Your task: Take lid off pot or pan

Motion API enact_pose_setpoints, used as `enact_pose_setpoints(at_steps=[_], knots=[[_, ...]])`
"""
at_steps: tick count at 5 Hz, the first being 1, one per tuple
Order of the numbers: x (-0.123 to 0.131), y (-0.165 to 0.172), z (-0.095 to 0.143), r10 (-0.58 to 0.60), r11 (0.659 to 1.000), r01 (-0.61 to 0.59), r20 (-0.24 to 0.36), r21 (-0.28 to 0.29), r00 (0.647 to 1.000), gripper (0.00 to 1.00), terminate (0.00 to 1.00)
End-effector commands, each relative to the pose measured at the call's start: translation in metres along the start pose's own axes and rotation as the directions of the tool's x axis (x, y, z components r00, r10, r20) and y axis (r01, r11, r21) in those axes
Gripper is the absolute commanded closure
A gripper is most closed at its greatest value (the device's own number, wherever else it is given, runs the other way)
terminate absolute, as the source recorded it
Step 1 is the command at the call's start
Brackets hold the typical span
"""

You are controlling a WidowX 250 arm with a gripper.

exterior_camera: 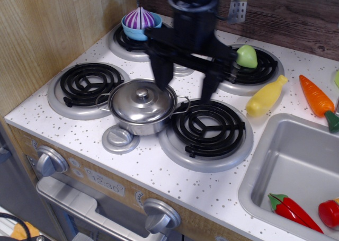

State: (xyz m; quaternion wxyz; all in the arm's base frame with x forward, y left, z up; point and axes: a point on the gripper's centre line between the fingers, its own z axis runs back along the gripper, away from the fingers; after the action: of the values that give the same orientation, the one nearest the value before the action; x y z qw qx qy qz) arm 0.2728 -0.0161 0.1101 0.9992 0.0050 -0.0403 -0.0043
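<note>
Lid [143, 100] sits on pot [139, 117], btwn front two burners on tabletop [159, 169]. Gripper [185, 91] hangs w/ jaws spread wide apart, nothing held; left jaw tip just behind lid's rear rim, right jaw off to pot's right. Knob not between jaws.

The lid [142, 100] sits on the pot [139, 116], which stands on the bench [159, 169] between two front burners. The gripper [186, 83] hangs behind and right of it, fingers [161, 71] spread. A bowl [139, 28] sits on the back-left burner; the sink [291, 172] lies right.
</note>
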Motion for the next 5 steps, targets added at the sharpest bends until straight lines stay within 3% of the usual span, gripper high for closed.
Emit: enact_pose_setpoints(at_steps=[1,3,5], knots=[[0.02,0.033,-0.009,-0.107,0.994,0.107,0.067,0.004,0.992,0.0,0.0],[0.023,0.054,-0.039,-0.188,0.982,0.189,0.133,0.006,0.973,0.0,0.0],[0.032,0.078,-0.056,-0.254,0.966,0.258,0.15,-0.013,0.956,0.0,0.0]])
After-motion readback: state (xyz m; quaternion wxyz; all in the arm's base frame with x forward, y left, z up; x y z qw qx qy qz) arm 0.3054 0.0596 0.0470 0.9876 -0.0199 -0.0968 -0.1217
